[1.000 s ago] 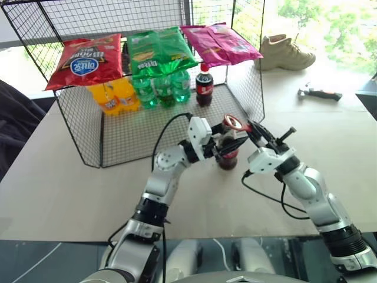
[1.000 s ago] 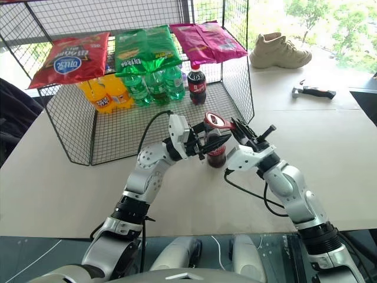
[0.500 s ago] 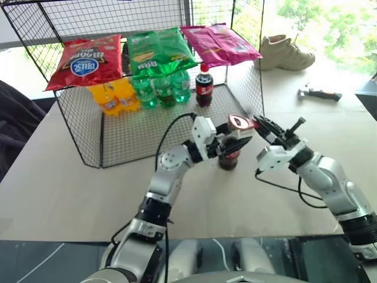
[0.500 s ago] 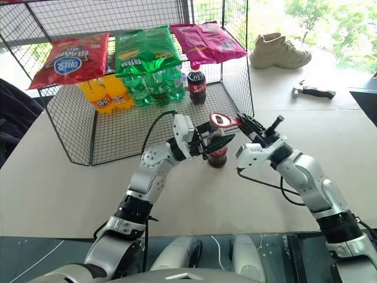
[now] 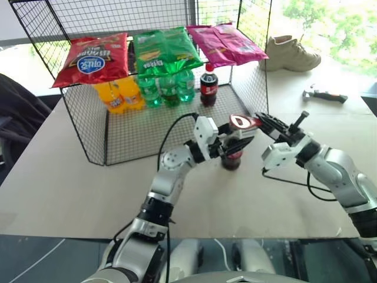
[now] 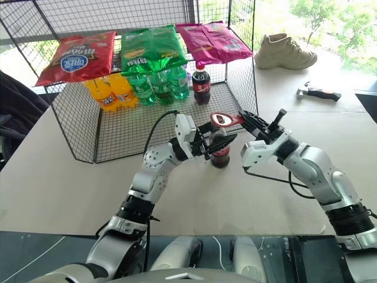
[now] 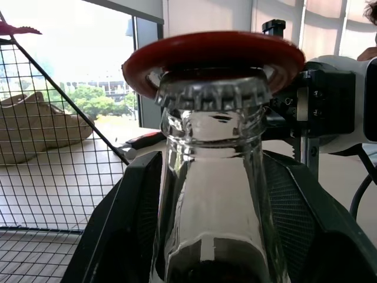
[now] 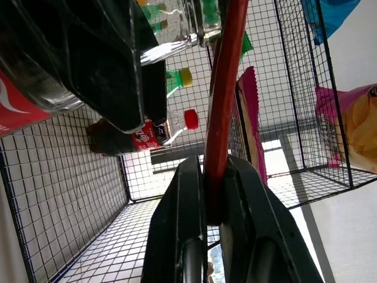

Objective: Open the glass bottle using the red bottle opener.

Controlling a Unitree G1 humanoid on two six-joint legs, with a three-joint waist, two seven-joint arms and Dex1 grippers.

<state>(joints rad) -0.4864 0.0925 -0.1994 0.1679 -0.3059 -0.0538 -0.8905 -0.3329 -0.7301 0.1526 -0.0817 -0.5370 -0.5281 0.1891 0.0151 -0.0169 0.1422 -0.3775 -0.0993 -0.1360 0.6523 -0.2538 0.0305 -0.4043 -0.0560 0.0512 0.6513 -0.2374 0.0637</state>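
Glass bottle (image 5: 231,158) stands on the table (image 5: 70,188) just in front of the wire rack (image 5: 88,127), near its right corner. Red bottle opener (image 5: 241,122) ring sits over the crown cap (image 7: 213,93), about level.

Step in hand, as I read it: pry the cap. To do it well: seat the metal lip under the cap's crimped edge, lever the handle up w/o sliding off, bottle braced upright.

Left gripper (image 5: 234,143) reaches in from the rack side, pointing right, 2 fingers (image 7: 126,224) about half open, 1 either side of the neck, hugging it. Right gripper (image 5: 263,122) comes from the bottle's right, aimed left & slightly up, forearm angled low, fingers (image 8: 188,224) clamped tight on the opener handle.
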